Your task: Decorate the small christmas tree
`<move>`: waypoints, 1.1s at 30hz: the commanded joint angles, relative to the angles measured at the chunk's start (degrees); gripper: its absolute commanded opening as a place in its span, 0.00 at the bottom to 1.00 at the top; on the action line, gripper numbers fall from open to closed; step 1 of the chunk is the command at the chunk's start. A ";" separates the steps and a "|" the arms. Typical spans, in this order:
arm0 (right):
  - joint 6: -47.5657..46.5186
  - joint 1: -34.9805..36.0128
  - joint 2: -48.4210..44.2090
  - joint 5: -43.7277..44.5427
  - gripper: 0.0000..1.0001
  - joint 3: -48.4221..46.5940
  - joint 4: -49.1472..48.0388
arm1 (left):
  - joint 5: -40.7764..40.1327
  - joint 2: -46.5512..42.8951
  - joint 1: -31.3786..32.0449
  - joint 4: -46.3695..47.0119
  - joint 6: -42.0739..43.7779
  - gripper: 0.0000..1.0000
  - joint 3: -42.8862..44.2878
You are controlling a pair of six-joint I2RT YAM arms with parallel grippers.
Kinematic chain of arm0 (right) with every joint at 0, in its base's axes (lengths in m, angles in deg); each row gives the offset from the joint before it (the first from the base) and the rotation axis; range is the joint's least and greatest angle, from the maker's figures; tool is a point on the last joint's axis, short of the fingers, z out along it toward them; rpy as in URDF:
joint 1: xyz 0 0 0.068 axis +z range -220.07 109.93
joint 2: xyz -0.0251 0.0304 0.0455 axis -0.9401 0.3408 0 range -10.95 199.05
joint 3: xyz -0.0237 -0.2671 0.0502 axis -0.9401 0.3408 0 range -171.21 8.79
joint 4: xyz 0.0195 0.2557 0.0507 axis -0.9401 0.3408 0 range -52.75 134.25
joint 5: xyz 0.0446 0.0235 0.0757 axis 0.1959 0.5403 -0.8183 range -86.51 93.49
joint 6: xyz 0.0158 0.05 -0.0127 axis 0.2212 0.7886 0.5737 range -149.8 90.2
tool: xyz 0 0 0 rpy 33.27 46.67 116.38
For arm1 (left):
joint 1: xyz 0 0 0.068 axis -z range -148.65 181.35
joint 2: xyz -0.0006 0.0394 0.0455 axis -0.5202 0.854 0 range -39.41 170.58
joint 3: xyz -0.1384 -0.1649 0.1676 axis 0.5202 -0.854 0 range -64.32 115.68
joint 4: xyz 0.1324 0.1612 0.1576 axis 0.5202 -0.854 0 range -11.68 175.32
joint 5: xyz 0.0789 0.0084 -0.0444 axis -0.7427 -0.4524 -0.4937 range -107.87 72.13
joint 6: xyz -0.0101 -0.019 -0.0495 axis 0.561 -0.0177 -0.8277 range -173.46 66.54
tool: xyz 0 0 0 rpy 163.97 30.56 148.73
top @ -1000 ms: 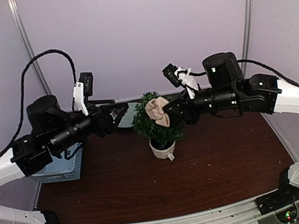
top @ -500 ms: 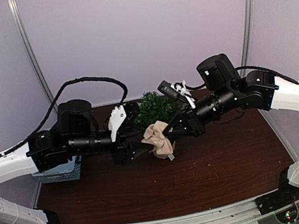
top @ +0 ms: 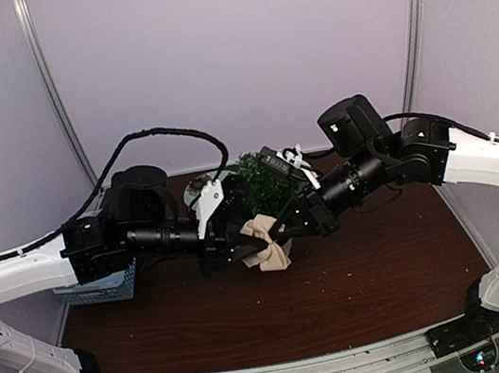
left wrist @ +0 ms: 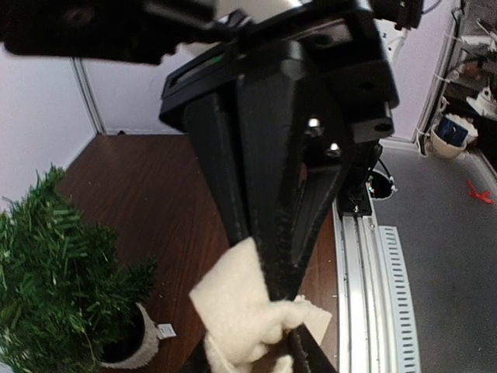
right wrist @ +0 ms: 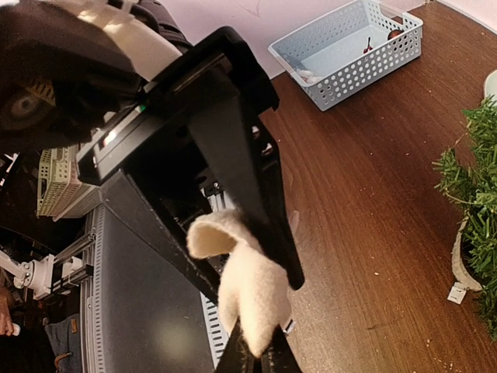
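Pinching a beige bow (top: 271,256), right gripper (top: 278,235) (left gripper's (top: 242,245) hold unclear) hovers before tree (top: 262,177).

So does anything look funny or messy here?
The beige bow is not on the small christmas tree. It hangs scrunched in front of it, pinched in the right gripper, with the left gripper right against it.

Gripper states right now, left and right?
Left gripper: around the bow, grip cannot be told.
Right gripper: closed, holding the bow.
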 commanded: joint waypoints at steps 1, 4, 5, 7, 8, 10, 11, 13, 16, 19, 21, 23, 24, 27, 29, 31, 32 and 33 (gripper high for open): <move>-0.71 0.42 0.62 -0.55 0.00 -2.23 1.00 | 3.86 0.81 0.28 4.06 -1.86 0.18 0.42; -1.03 0.40 0.25 -0.46 0.00 -2.28 0.89 | 5.14 0.61 0.15 4.70 -2.16 0.00 -0.60; -1.34 0.40 -0.03 -0.49 0.03 -2.30 0.85 | 5.75 0.12 0.06 5.60 -2.49 0.00 -1.44; -2.21 0.33 -1.33 -0.17 0.11 -1.99 0.26 | 8.82 -1.35 -1.50 9.63 -4.67 0.00 -3.71; -2.83 0.31 -2.25 0.49 0.19 -1.78 0.09 | 11.18 -2.20 -2.30 11.98 -6.00 0.00 -4.98; -4.22 -0.06 -4.60 1.17 0.38 -1.00 -0.77 | 15.54 -3.92 -3.56 16.27 -7.60 0.00 -7.29; -4.84 -0.19 -6.02 1.54 0.51 -0.26 -1.57 | 17.36 -4.91 -3.79 18.12 -7.71 0.00 -8.28; -6.34 -0.31 -9.39 2.58 0.63 2.05 -4.57 | 21.58 -6.80 -4.10 22.13 -7.76 0.00 -10.15; -8.89 -0.31 -13.38 3.59 0.66 5.73 -8.22 | 28.64 -8.47 -4.22 28.88 -8.95 0.00 -11.62; -10.78 0.14 -13.45 2.31 0.64 6.85 -9.43 | 33.28 -8.82 -4.22 35.04 -11.47 0.00 -11.87; -11.52 1.47 -13.32 2.14 0.62 6.90 -10.01 | 35.30 -8.86 -4.21 39.83 -14.41 0.00 -12.00; -14.31 3.24 -13.88 3.06 0.61 7.70 -11.75 | 36.67 -8.56 -4.21 45.72 -17.56 0.00 -12.61; -15.36 4.23 -14.11 3.82 0.60 8.09 -12.66 | 37.36 -8.18 -4.21 48.35 -19.05 0.00 -12.65; -17.39 6.68 -14.05 5.47 0.56 8.09 -14.15 | 40.15 -6.43 -4.22 52.35 -21.83 0.00 -11.78; -18.60 8.39 -13.25 6.20 0.53 7.14 -13.92 | 42.68 -4.93 -4.23 54.52 -23.49 0.00 -10.91; -19.79 10.12 -12.29 6.08 0.50 6.06 -13.27 | 44.53 -3.54 -4.26 56.05 -24.57 0.00 -10.01; -20.26 10.94 -11.97 6.03 0.49 5.76 -13.22 | 44.80 -2.93 -4.22 56.49 -24.75 0.00 -9.75; -20.65 11.69 -11.86 5.98 0.48 5.59 -13.14 | 44.98 -2.52 -4.24 56.54 -24.72 0.00 -9.41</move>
